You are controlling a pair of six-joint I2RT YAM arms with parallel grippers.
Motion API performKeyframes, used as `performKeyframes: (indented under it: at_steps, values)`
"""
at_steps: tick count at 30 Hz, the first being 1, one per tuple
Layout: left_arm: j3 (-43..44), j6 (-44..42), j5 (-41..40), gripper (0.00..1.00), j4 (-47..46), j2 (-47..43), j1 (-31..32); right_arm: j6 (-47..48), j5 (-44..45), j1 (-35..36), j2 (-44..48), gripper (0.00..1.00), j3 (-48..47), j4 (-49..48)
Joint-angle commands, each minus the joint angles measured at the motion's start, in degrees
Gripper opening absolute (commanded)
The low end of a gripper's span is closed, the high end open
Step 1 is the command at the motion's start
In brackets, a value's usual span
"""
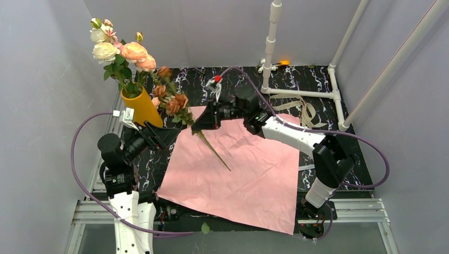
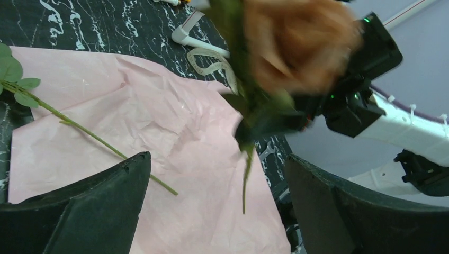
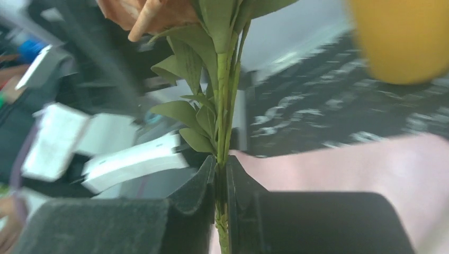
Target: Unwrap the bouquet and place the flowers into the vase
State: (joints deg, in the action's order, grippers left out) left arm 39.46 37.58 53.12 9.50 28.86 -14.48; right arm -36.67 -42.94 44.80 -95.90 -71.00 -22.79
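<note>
Table (image 1: 317, 84), pink paper (image 1: 249, 169); right hand (image 1: 197, 125) pinches brown roses (image 1: 172, 101); left hand (image 1: 161, 135) spread near vase (image 1: 142, 107).

White shells over black joints covering left arm (image 1: 129, 217) and right arm (image 1: 294, 135), purple cables (image 1: 72, 153) trailing at frame sides, matte black fingers (image 2: 79, 211), green lights (image 2: 365, 20) glowing.

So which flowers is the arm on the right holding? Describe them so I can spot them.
Find the big pink paper sheet spread on the black marbled table. At its far left corner the right gripper is shut on a thin green stem. That stem carries brown roses beside the yellow vase, darker and lower than the cream and peach roses standing in it.
</note>
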Motion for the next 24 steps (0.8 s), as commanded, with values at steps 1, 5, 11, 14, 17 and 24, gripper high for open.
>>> performKeyframes:
  at_steps: [1,5,11,14,17,24]
  values:
    - [-3.7,9.0,-2.9,0.97,-12.9,-1.5,1.8,-8.3,-10.3,7.7,0.8,0.01,-2.6,-16.5]
    - [-4.1,7.5,-3.7,0.94,-13.0,-2.0,4.1,-9.8,-11.8,10.8,-0.2,0.01,-4.1,-18.3]
    - [-2.4,6.0,-3.5,0.81,-13.1,-4.3,5.3,-10.6,-11.3,11.6,-0.6,0.01,-4.4,-18.7]
    - [-1.9,6.0,-2.5,0.74,-13.3,-4.6,5.4,-10.7,-11.2,11.5,-1.1,0.01,-4.4,-18.7]
    - [-2.0,5.7,-1.0,0.74,-13.5,-5.5,5.3,-10.7,-10.7,10.8,-1.1,0.01,-4.0,-18.8]
    - [-3.1,6.1,0.3,0.74,-12.5,-7.6,5.4,-15.3,-9.2,6.5,-0.5,0.01,-3.1,-23.5]
